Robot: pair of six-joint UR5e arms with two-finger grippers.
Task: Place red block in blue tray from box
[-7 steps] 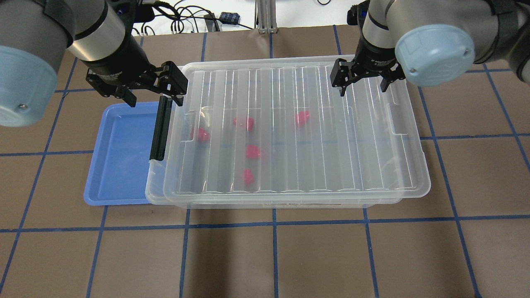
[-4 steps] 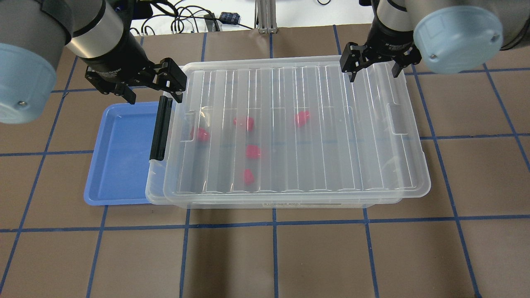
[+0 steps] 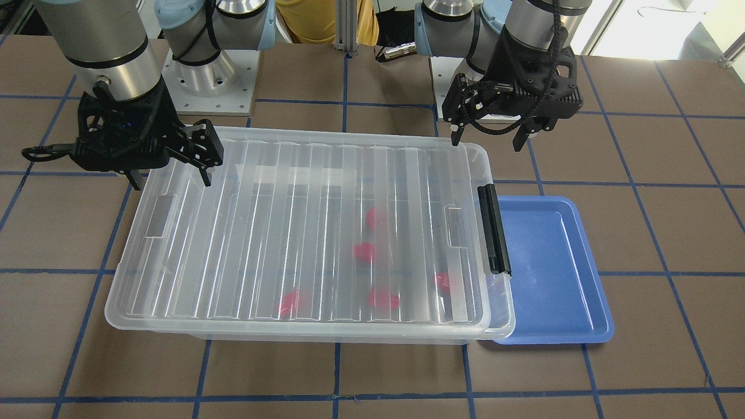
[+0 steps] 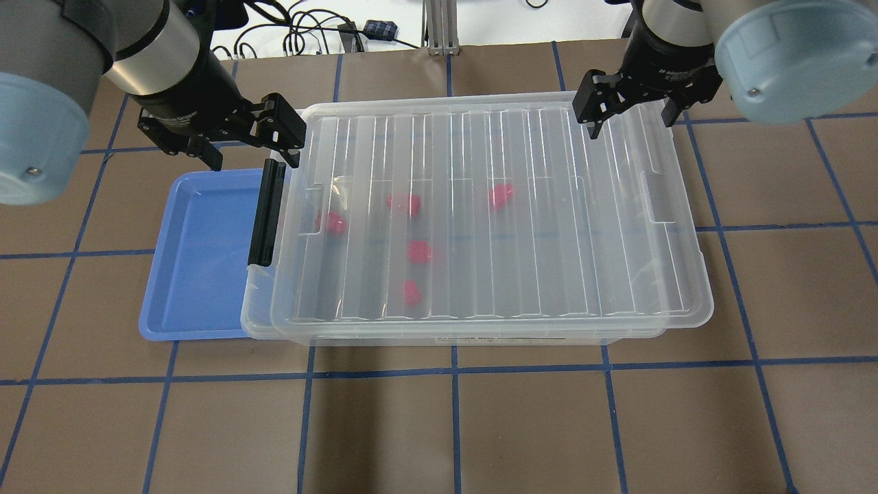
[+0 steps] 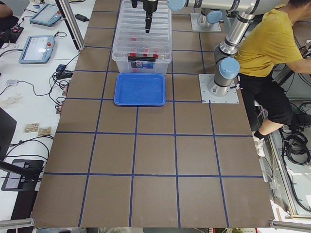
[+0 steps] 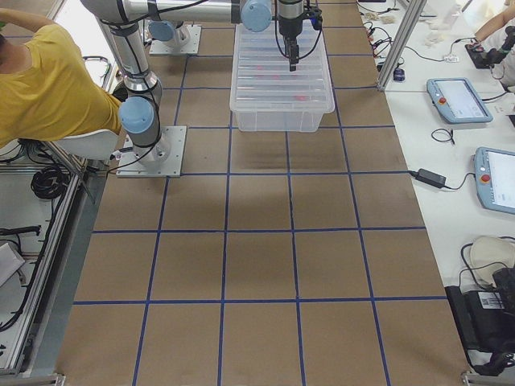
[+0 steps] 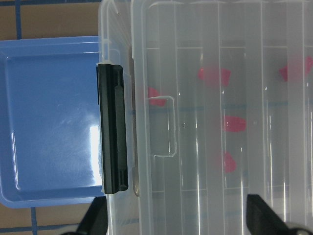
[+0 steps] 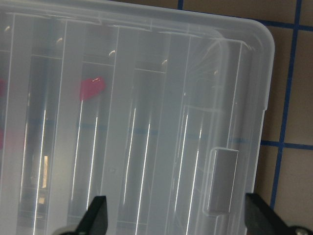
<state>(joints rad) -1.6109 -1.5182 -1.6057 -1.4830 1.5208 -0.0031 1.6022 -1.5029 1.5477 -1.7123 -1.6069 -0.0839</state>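
Note:
The clear box (image 4: 617, 226) stands mid-table with its ribbed lid on and its black latch (image 4: 266, 213) on the short side facing the blue tray (image 4: 195, 267). Several red blocks lie inside under the lid, one of them (image 4: 500, 196) nearest the right end; they also show in the front view (image 3: 365, 252). The tray touches the box's left end and holds nothing. My left gripper (image 4: 254, 156) is open and empty, above the box's far left corner by the latch. My right gripper (image 4: 631, 125) is open and empty, above the far right corner.
Brown table with a blue tape grid (image 4: 453, 370). Cables and an aluminium post (image 4: 439, 27) lie beyond the far edge. A person in a yellow shirt (image 5: 272, 43) sits behind the robot bases. Tablets and cables lie on a side bench (image 6: 459, 96).
My right gripper has moved up and right, from over the lid towards the box's far right corner. My left gripper has hardly moved. Both stay open.

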